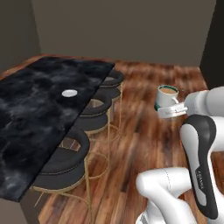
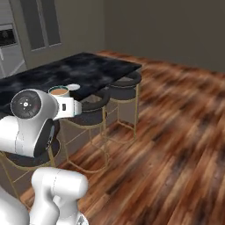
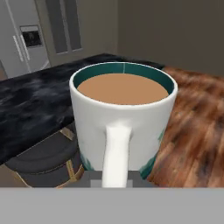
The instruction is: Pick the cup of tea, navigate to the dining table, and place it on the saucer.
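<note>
My claw (image 1: 168,111) is clamped tight on the handle of the cup of tea (image 1: 167,96), carrying it upright over the wood floor (image 1: 144,131), off to the side of the dining table (image 1: 35,100). The saucer (image 1: 69,93) sits well apart on the marble beyond the stools (image 1: 94,114). The tea stands close to the rim, so I judge that a jolt of the base or a tilt of my wrist could slop it out, and a low reach could catch a stool or the table edge.

The cup of tea (image 3: 124,118) looms close, handle facing the camera, in front of the black marble counter (image 3: 35,105) and a stool (image 3: 41,159).
</note>
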You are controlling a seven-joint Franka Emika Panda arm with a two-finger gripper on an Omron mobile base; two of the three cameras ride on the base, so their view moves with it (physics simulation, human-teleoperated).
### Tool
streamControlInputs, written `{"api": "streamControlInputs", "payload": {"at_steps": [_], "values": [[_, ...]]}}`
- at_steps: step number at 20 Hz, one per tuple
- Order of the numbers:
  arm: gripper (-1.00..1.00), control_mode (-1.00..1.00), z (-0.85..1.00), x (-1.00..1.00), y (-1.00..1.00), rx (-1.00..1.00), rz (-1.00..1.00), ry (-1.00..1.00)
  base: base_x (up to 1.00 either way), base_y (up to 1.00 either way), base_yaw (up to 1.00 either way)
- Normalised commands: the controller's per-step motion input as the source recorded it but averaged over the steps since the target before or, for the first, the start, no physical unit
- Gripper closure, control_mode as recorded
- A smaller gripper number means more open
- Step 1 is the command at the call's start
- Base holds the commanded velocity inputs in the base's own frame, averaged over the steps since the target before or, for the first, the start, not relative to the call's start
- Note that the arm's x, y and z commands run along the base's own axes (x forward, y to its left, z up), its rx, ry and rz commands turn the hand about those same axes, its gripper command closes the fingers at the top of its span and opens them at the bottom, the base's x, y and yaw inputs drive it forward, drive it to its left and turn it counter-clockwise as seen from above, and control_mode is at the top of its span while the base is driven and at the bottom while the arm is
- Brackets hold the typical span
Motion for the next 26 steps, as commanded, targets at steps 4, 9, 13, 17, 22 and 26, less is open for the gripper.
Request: {"api": "streamControlInputs", "payload": {"at_steps": [4,9,13,17,22,26], "values": [[1.0,1.0,0.0,0.0,0.0,0.0,0.0,0.0,0.74,-0.97,0.56],[1.0,1.0,0.0,0.0,0.0,0.0,0.0,0.0,0.58,-1.0,0.5],[1.0,1.0,0.0,0.0,0.0,0.0,0.0,0.0,0.64,-1.0,0.48],[1.0,1.0,0.0,0.0,0.0,0.0,0.0,0.0,0.7,-1.0,0.48],[1.0,1.0,0.0,0.0,0.0,0.0,0.0,0.0,0.6,-0.88,0.57],[1.0,1.0,0.0,0.0,0.0,0.0,0.0,0.0,0.28,-0.47,0.75]]}}
